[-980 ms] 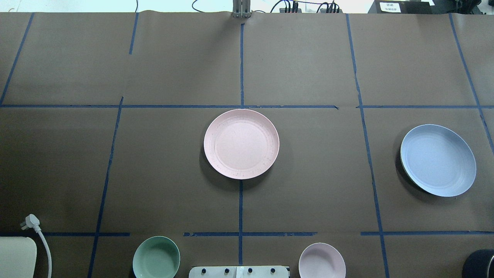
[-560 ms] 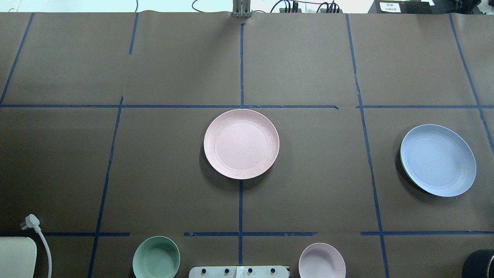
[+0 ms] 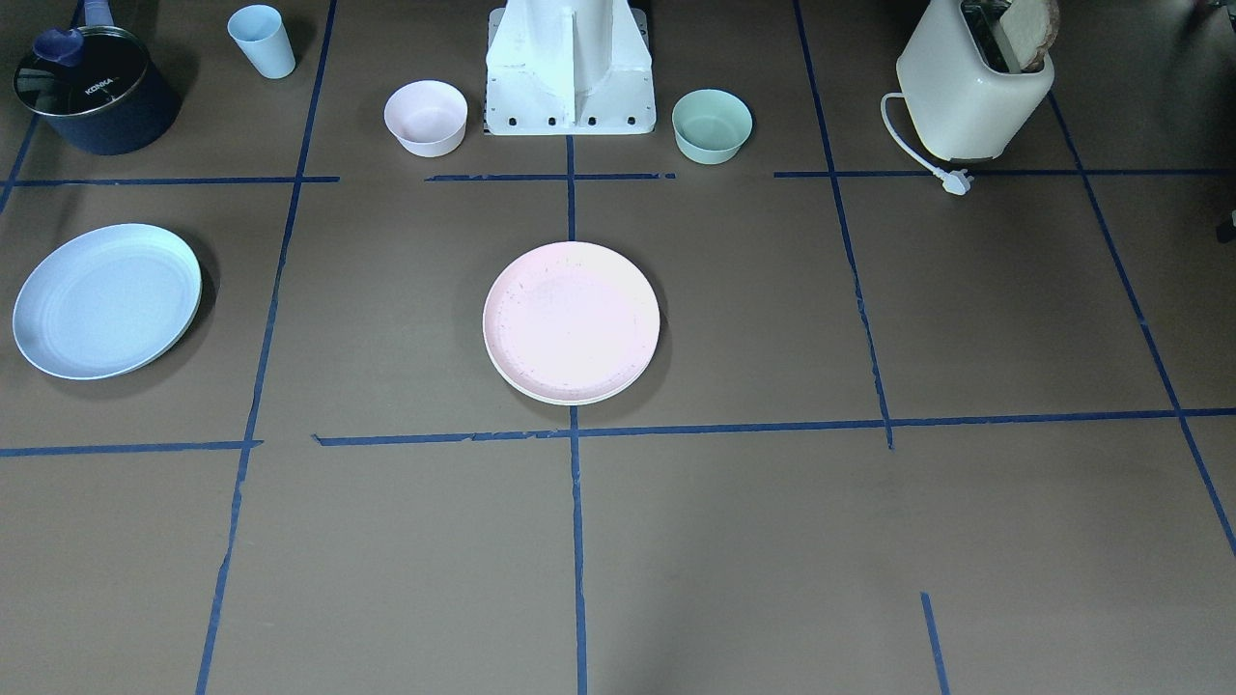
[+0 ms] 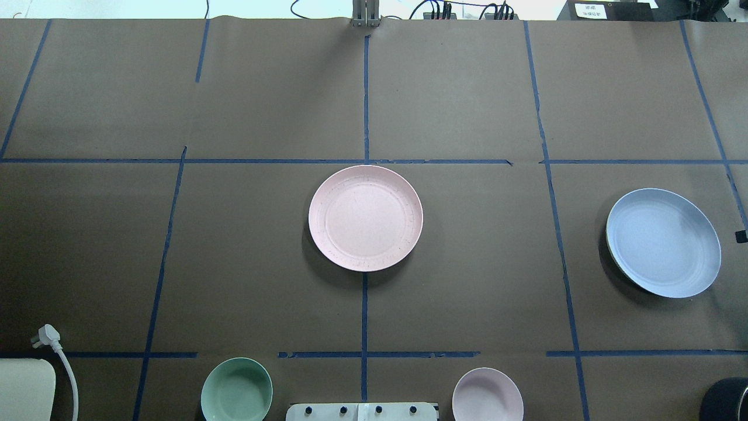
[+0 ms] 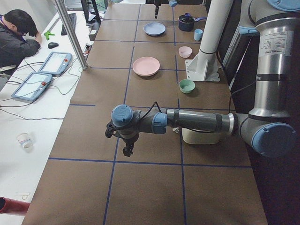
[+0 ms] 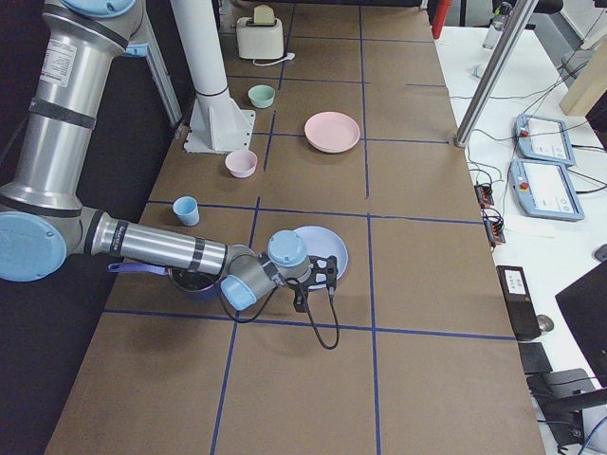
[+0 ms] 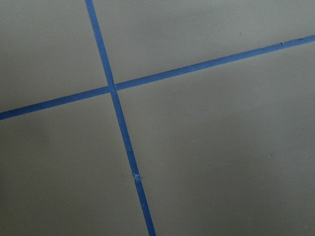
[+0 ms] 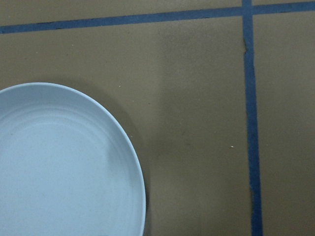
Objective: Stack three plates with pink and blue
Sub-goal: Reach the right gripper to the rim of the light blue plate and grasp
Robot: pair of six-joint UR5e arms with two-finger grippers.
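Note:
The pale pink plate point(image 4: 365, 218) lies at the table's middle, also in the front view point(image 3: 572, 321). A cream rim point(image 3: 560, 397) shows under its near edge there. The light blue plate point(image 4: 663, 242) lies on the right side, but on the left in the right wrist view point(image 8: 64, 162). My right gripper point(image 6: 325, 275) hovers at the blue plate's outer edge. Only a dark bit of it point(image 4: 741, 235) shows overhead, but it is open. My left gripper point(image 5: 127, 149) hangs over bare table far left of the plates, and it is open.
A green bowl point(image 4: 236, 390) and a small pink bowl point(image 4: 487, 394) stand by the robot base point(image 3: 570, 68). A toaster point(image 3: 970, 87) with a cord stands on the left side. A dark pot point(image 3: 92, 92) and a blue cup point(image 3: 262, 41) stand on the right.
A small dark part of my right gripper has come into the overhead view at the right edge, beside the blue plate. The plates have not moved.

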